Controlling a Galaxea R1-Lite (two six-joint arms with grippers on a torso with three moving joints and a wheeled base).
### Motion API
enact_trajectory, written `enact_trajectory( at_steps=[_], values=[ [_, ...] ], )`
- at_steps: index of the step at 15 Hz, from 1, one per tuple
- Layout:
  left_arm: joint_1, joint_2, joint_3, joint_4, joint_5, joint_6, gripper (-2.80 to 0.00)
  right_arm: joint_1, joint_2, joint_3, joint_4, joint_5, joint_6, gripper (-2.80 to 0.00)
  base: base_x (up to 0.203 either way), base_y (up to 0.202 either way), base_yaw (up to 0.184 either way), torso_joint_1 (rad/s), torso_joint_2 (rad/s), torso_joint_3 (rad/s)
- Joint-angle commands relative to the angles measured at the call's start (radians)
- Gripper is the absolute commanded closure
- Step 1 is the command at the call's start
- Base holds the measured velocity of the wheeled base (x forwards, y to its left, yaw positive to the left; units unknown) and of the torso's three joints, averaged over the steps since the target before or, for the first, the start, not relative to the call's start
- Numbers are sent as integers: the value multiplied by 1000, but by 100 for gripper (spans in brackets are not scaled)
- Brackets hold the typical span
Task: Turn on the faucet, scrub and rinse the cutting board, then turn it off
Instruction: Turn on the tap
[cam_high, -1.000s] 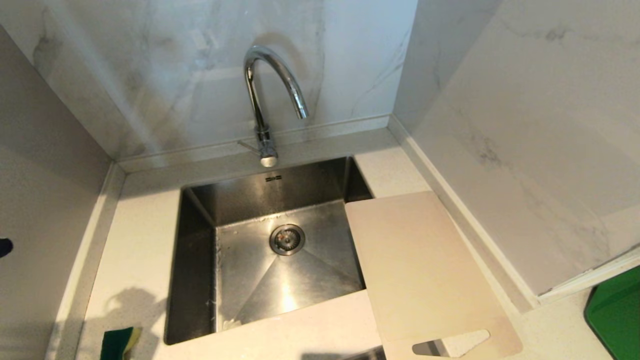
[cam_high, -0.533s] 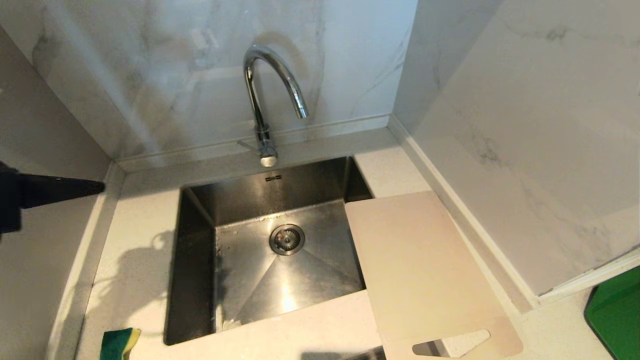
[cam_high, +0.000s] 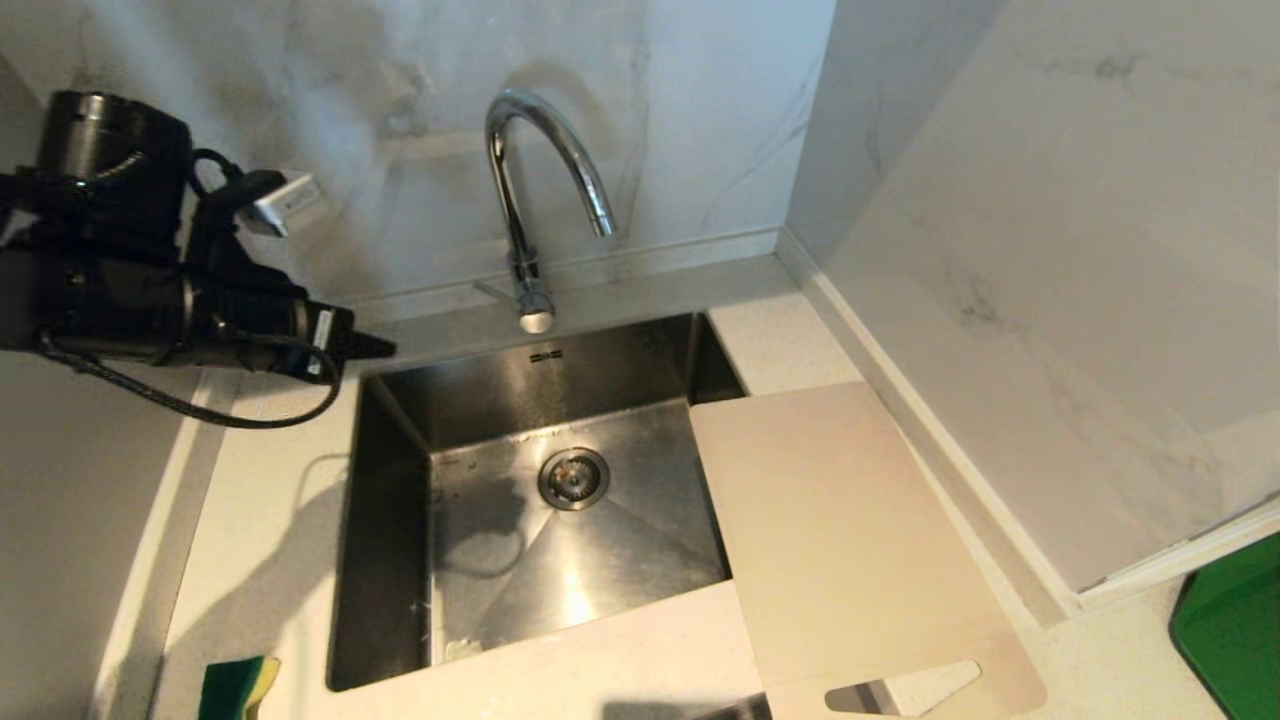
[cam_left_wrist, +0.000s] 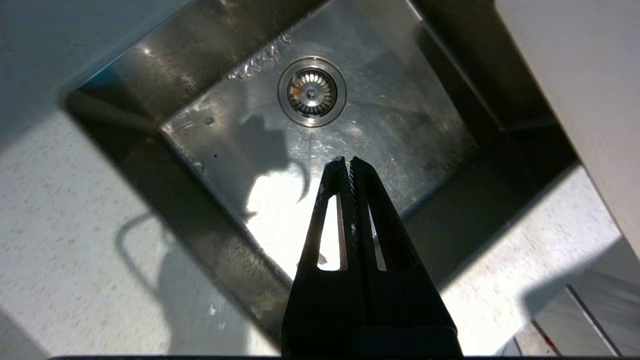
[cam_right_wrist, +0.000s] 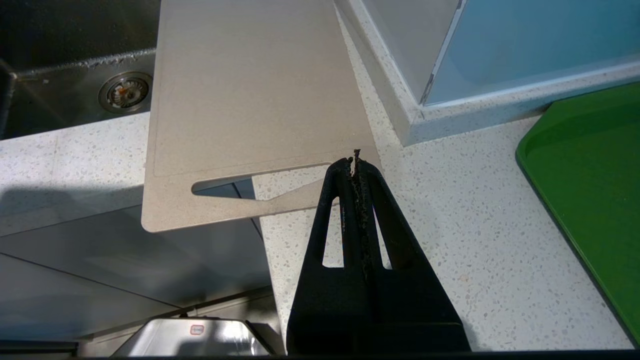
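Left arm up over the sink's far-left corner, board parked on the right edge.

From my seat the left gripper (cam_high: 375, 347) hangs over the sink (cam_high: 385, 560) rim with its fingers pressed together, nothing in them, and there's open air between it and the faucet (cam_high: 530, 190) lever to its right. The cutting board (cam_high: 850, 540) is pale beige, thin, rounded corners, angled handle slot at the near end; it lies flat on the counter (cam_high: 270, 500) right of the basin, its far-left corner overhanging the sink and its near end sticking past the counter edge. Right gripper (cam_right_wrist: 356, 162) hovers high by that slot end, also pressed together and empty. Green-yellow sponge (cam_high: 235, 688) near left, green tray (cam_high: 1235, 640) far right, walls boxing in both sides.
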Motion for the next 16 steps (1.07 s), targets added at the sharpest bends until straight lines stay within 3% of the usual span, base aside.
enact_trajectory(
  at_steps=[1,6,13,16],
  values=[
    [-27,134,-68,-1,9,-1,0,0,0,0,0,0,0,0,0,0,0,0,0,0],
    [-32,248,-164,-141,88,-12,0,0,0,0,0,0,0,0,0,0,0,0,0,0],
    [-32,384,-391,-170,76,-292,0,0,0,0,0,0,0,0,0,0,0,0,0,0],
    [-38,411,-401,-266,80,-325,0,0,0,0,0,0,0,0,0,0,0,0,0,0]
  ],
)
